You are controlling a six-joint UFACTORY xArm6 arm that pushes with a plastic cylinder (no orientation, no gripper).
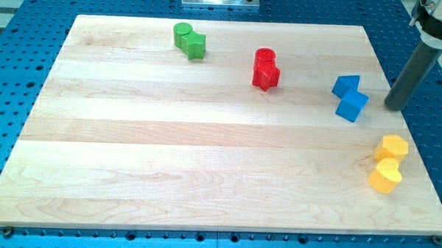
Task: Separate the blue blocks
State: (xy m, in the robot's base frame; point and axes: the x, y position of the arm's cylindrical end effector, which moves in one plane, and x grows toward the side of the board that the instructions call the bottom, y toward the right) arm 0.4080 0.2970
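Two blue blocks touch each other at the view's right: a blue wedge-like block (345, 86) above and a blue cube (351, 106) just below it. My tip (392, 106) is at the board's right edge, to the right of the blue cube, with a gap between them. The dark rod rises from it to the view's upper right.
A green cylinder (183, 34) and a green star-like block (196, 46) touch at the top left. A red cylinder (264, 58) and a red star-like block (266, 76) touch at top centre. A yellow hexagon-like block (391, 148) and a yellow heart-like block (386, 176) sit at lower right. The wooden board (205, 153) lies on a blue perforated table.
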